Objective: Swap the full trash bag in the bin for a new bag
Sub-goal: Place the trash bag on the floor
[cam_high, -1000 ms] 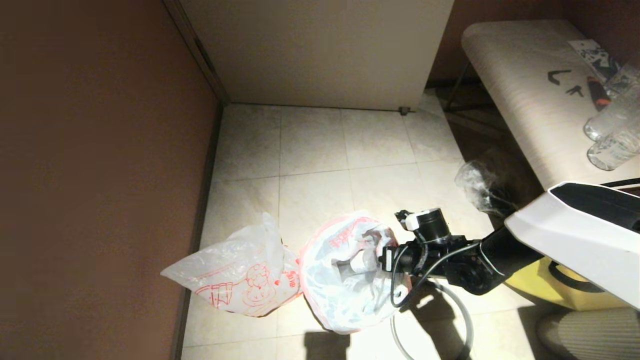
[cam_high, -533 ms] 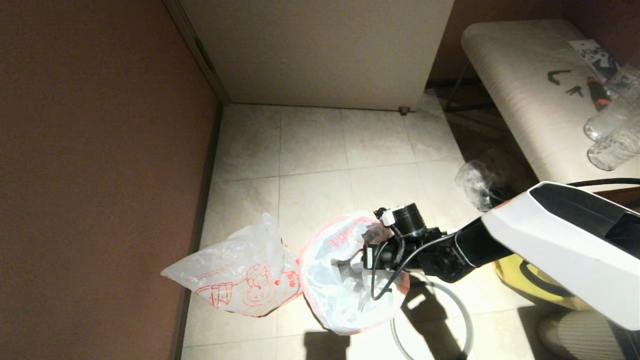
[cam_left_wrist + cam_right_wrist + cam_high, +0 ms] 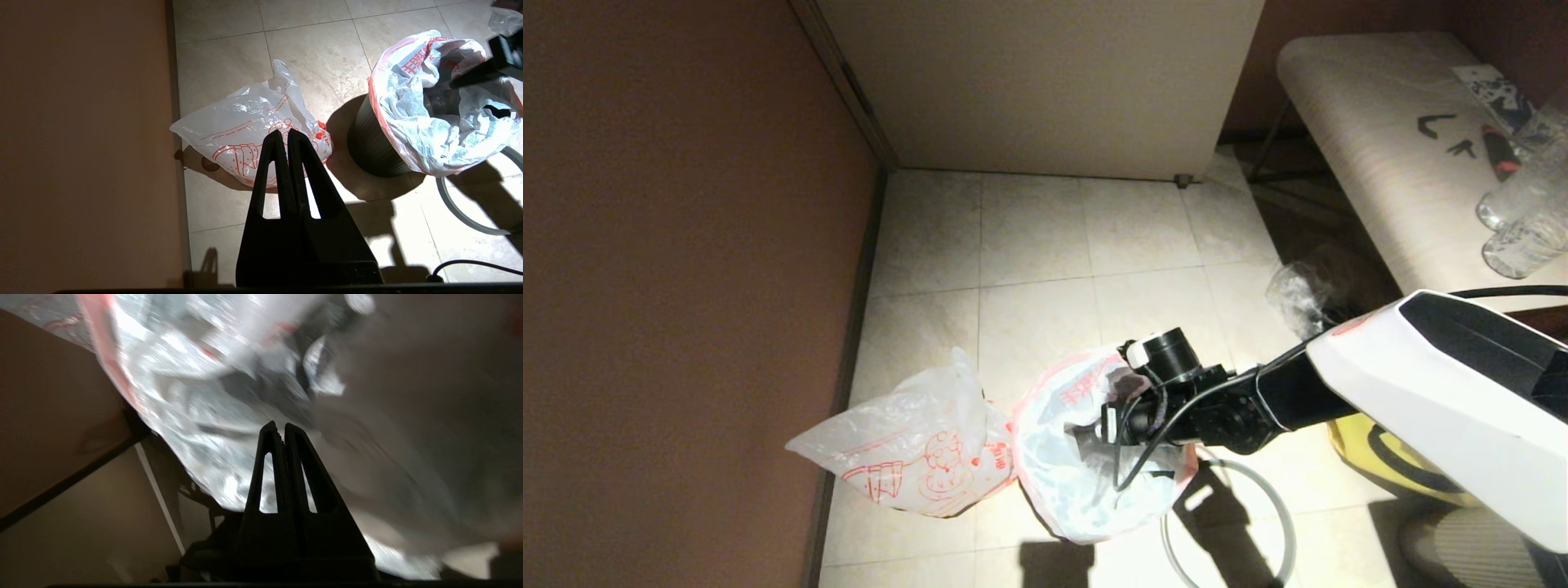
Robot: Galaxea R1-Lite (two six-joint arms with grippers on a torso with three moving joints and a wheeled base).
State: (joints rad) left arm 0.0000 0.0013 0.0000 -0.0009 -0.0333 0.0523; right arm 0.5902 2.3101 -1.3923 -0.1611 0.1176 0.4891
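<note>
New trash bag [image 3: 433, 126] lining bin [image 3: 367, 143], pinched-shut right gripper [image 3: 282, 428] inside, empty.

The right arm [image 3: 1437, 384] is clad in a white shell with a black inset panel, narrowing to a black wrist wrapped by a thin black cable. A black cylinder with a white tab is mounted there. Both grippers' 2 black triangular fingers [image 3: 282, 171] are seen; what may be red marking edges the shell.

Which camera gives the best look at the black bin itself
The left wrist view: the bin shows its dark ribbed side below the new trash bag draped over its rim. In the head view the bag and right arm cover nearly all of it. The right wrist view shows only blurred plastic.
</note>
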